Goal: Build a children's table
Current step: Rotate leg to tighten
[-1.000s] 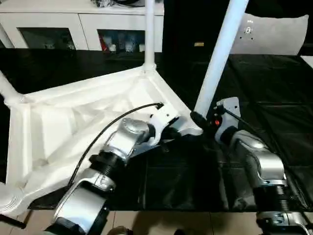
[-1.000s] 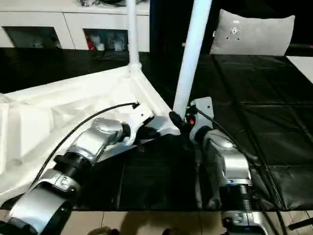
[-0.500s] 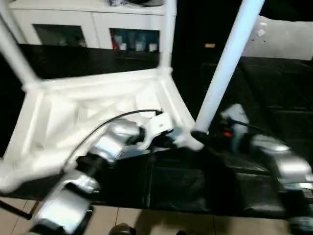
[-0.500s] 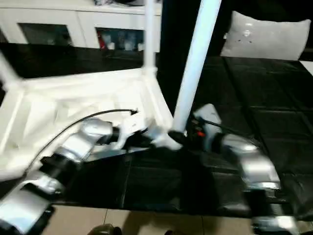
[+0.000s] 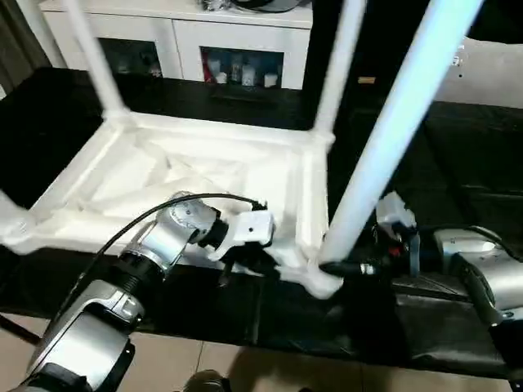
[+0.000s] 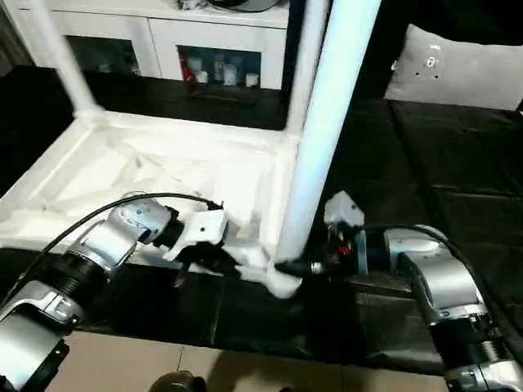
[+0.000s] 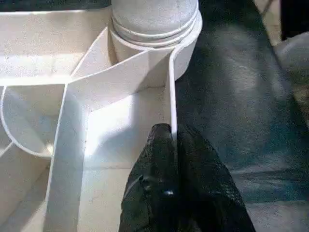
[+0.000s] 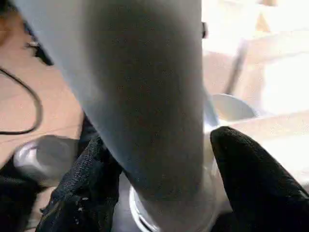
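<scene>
White plastic rectangular tabletop (image 5: 204, 171), ribbed underside up, lying on the large black-covered table (image 5: 458, 163); white tapered tube legs standing in its round corner sockets: near-right leg (image 5: 392, 131), far-right leg (image 5: 335, 73), far-left leg (image 5: 94, 61). The fourth corner sits at the left edge of the left eye view, its leg not clearly seen. Left hand (image 7: 175, 145): black fingers (image 7: 154, 159) pinched shut on the thin upright side wall of the tabletop, just beside the near-right corner socket (image 7: 154, 43), one finger inside the wall and one outside. Right hand (image 8: 159, 164): black fingers (image 8: 251, 174) set on either side of the base of the near-right leg, close against the tube just above the socket; whether they press on the tube cannot be told. Silver forearms reach in from both sides of the near-right corner; a black cable (image 5: 147, 220) arches over the left wrist. Surroundings: white cabinet (image 5: 188, 37) behind the table, with glass doors and small items on its shelves; grey cushion (image 6: 458, 69) at the far right; tan tiled floor (image 5: 212, 367) below the near table edge.
</scene>
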`<state>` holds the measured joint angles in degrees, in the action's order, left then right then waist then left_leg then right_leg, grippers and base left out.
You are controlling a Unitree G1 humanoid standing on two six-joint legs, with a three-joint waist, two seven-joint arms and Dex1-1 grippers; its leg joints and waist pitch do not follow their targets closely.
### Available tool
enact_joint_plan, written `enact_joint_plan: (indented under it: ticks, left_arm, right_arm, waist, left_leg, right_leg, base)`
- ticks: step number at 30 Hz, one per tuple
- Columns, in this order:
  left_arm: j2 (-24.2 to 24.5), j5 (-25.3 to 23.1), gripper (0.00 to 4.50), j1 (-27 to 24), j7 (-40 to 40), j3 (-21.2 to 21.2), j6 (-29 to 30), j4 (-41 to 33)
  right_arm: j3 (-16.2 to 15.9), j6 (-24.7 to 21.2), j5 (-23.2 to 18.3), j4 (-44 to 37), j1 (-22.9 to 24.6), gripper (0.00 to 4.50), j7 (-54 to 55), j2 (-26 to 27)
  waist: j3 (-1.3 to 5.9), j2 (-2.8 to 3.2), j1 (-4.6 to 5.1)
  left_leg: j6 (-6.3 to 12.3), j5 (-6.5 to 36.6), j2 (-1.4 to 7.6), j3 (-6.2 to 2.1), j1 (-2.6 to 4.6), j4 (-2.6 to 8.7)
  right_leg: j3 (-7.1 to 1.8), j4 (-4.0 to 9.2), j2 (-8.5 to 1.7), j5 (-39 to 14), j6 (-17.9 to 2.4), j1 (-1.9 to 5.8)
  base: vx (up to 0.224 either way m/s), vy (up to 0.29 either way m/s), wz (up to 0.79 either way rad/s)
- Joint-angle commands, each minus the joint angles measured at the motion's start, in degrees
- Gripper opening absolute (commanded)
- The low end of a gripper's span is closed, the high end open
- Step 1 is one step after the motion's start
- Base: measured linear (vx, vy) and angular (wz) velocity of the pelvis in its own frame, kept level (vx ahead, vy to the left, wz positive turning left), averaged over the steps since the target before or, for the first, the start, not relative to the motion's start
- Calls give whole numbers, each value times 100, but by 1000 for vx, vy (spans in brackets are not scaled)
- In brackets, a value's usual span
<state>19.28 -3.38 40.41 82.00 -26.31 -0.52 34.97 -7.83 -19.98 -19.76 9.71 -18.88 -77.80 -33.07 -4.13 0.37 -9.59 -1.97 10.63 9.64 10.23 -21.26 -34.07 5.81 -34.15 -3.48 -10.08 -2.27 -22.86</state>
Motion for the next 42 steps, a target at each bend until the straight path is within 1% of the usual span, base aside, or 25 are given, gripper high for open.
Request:
enact_joint_plan:
  ticks: [1, 8, 10, 11, 12, 13, 15, 16, 17, 18, 20, 21, 22, 23, 25, 26, 27, 29, 30, 32, 35, 38, 39, 40, 42]
  left_arm:
    - [-47, -18, 0, 70, 207, -184, -80, -144]
    - [-39, 24, 0, 73, 263, -118, -18, -69]
    - [-114, 61, 0, 80, 51, -5, 236, -39]
    - [-203, 82, 0, 104, -170, 96, 412, 15]
    - [-262, 68, 0, 128, -363, 158, 524, 57]
    - [-269, 66, 0, 131, -389, 166, 539, 62]
    - [-366, 51, 0, 162, -699, 266, 742, 118]
    - [-373, 50, 0, 164, -720, 274, 758, 121]
    - [-565, 42, 0, 185, -1277, 452, 1178, 164]
    - [-663, 47, 0, 189, -1521, 530, 1346, 176]
    - [-897, 64, 0, 192, -2066, 704, 1685, 198]
    - [-959, 63, 0, 193, -2217, 748, 1749, 209]
    - [-1027, 59, 0, 193, -2387, 795, 1818, 222]
    - [-1171, 43, 0, 192, -2711, 880, 1934, 240]
    - [-1358, 29, 0, 193, -3078, 962, 2013, 281]
    - [-1568, 87, 0, 199, -3391, 1068, 2060, 315]
    - [-1665, 110, 0, 200, -3506, 1096, 2064, 314]
    - [-1754, 105, 0, 207, -3543, 1086, 2011, 299]
    - [-1757, 100, 0, 208, -3539, 1084, 2005, 297]
    - [-1745, 50, 0, 196, -3476, 1044, 1943, 247]
    - [-1666, 9, 0, 163, -3369, 989, 1908, 182]
    - [-1436, -31, 0, 87, -3082, 879, 1717, 99]
    - [-1290, -47, 0, 56, -2870, 803, 1606, 81]
    - [-1290, -47, 0, 56, -2870, 803, 1606, 81]
    - [-1193, -56, 0, 38, -2728, 750, 1535, 72]
  right_arm:
    - [-61, -69, -58, -107, 10, 267, -106, -56]
    - [-68, -252, -192, -145, 34, 219, -161, -42]
    - [16, -380, -256, -251, 72, 216, 84, 59]
    - [95, -600, -292, -324, 75, 216, 409, 179]
    - [150, -693, -235, -324, 54, 216, 735, 291]
    - [157, -704, -227, -323, 51, 215, 780, 307]
    - [260, -800, -79, -266, 1, 213, 1358, 509]
    - [268, -806, -67, -259, -3, 212, 1402, 525]
    - [462, -1017, 190, -78, -138, 212, 2407, 921]
    - [515, -1080, 291, -8, -184, 211, 2745, 1057]
    - [650, -1244, 475, 130, -279, 209, 3500, 1378]
    - [684, -1269, 512, 164, -303, 209, 3680, 1465]
    - [719, -1292, 554, 202, -329, 208, 3874, 1559]
    - [812, -1320, 622, 269, -380, 208, 4292, 1758]
    - [945, -1252, 697, 423, -461, 208, 4801, 1991]
    - [978, -990, 734, 540, -502, 241, 5012, 2128]
    - [967, -857, 705, 563, -504, 241, 4998, 2172]
    - [990, -759, 580, 519, -479, 276, 4899, 2245]
    - [994, -760, 567, 510, -477, 276, 4889, 2252]
    - [1010, -775, 539, 410, -445, 309, 4786, 2284]
    - [991, -751, 558, 324, -398, 320, 4644, 2214]
    - [1015, -569, 472, 247, -304, 353, 4188, 1971]
    - [1031, -533, 254, 136, -224, 360, 3761, 1808]
    - [1031, -533, 254, 136, -224, 365, 3761, 1808]
    - [1039, -513, 94, 58, -169, 397, 3466, 1698]
  waist:
    - [456, -94, 25]
    - [460, -96, 11]
    - [461, -94, 14]
    - [456, -97, 20]
    - [425, -74, 26]
    - [422, -84, 41]
    - [405, -93, 72]
    - [400, -94, 92]
    - [382, -52, 126]
    - [362, -85, 204]
    - [381, -93, 307]
    - [364, -93, 367]
    - [376, -70, 380]
    - [374, -96, 436]
    - [381, -104, 460]
    - [368, -120, 463]
    - [370, -119, 460]
    - [373, -120, 438]
    - [384, -111, 426]
    - [387, -84, 429]
    - [370, -84, 440]
    - [361, -90, 427]
    - [366, -93, 428]
    - [369, -70, 416]
    - [374, -76, 412]
  left_leg:
    - [570, 581, 446, -132, 73, 334]
    - [519, 563, 432, -137, 65, 333]
    - [527, 524, 443, -137, 68, 335]
    - [529, 511, 438, -138, 60, 334]
    - [503, 590, 428, -141, 63, 344]
    - [478, 624, 418, -142, 63, 349]
    - [355, 804, 386, -145, 91, 360]
    - [330, 835, 386, -142, 90, 365]
    - [262, 917, 388, -157, 102, 382]
    - [170, 998, 384, -179, 81, 402]
    - [81, 1033, 372, -202, 70, 408]
    - [115, 1036, 366, -195, 62, 406]
    - [117, 1032, 367, -188, 77, 392]
    - [175, 961, 342, -180, 46, 384]
    - [272, 843, 309, -152, 54, 357]
    - [300, 823, 296, -143, 49, 357]
    - [347, 798, 291, -127, 67, 350]
    - [437, 709, 289, -127, 50, 357]
    - [497, 630, 305, -136, 42, 364]
    - [541, 594, 331, -146, 44, 372]
    - [534, 713, 340, -145, 48, 381]
    - [520, 830, 329, -144, 52, 385]
    - [524, 803, 332, -143, 46, 384]
    - [541, 804, 328, -152, 45, 383]
    - [578, 753, 345, -151, 44, 387]
  right_leg:
    - [-373, 413, -640, -1461, -915, 315]
    - [-371, 414, -641, -1508, -860, 327]
    - [-374, 402, -638, -1431, -877, 324]
    - [-373, 402, -630, -1421, -889, 324]
    - [-369, 432, -641, -1576, -859, 306]
    - [-364, 447, -631, -1677, -834, 306]
    - [-348, 525, -642, -2225, -677, 306]
    - [-351, 536, -645, -2312, -653, 303]
    - [-343, 554, -643, -2454, -622, 280]
    - [-324, 567, -629, -2531, -600, 292]
    - [-309, 560, -648, -2558, -582, 330]
    - [-320, 575, -638, -2472, -608, 318]
    - [-334, 565, -647, -2394, -662, 299]
    - [-334, 560, -634, -2277, -702, 324]
    - [-339, 581, -625, -2213, -706, 317]
    - [-335, 590, -612, -2250, -675, 318]
    - [-338, 602, -613, -2312, -639, 301]
    - [-335, 601, -594, -2270, -578, 319]
    - [-342, 574, -586, -2113, -578, 323]
    - [-343, 545, -580, -1874, -648, 314]
    - [-345, 552, -593, -1868, -712, 322]
    - [-347, 590, -611, -2151, -604, 330]
    - [-352, 584, -610, -2130, -596, 334]
    - [-349, 583, -608, -2116, -584, 333]
    - [-347, 572, -601, -1994, -619, 330]
  base:
    - [0, 0, 0]
    - [0, 0, 0]
    - [0, 0, 0]
    - [0, 0, 0]
    - [0, 0, 0]
    - [0, 0, 0]
    - [0, 0, 0]
    - [0, 0, 0]
    - [0, 0, 0]
    - [0, 0, 0]
    - [0, 0, 0]
    - [0, 0, 0]
    - [0, 0, 0]
    - [0, 0, 0]
    - [0, 0, 0]
    - [0, 0, 0]
    - [0, 0, 0]
    - [0, 0, 0]
    - [0, 0, 0]
    - [0, 0, 0]
    - [0, 0, 0]
    - [0, 0, 0]
    - [0, 0, 0]
    - [0, 0, 0]
    - [0, 0, 0]
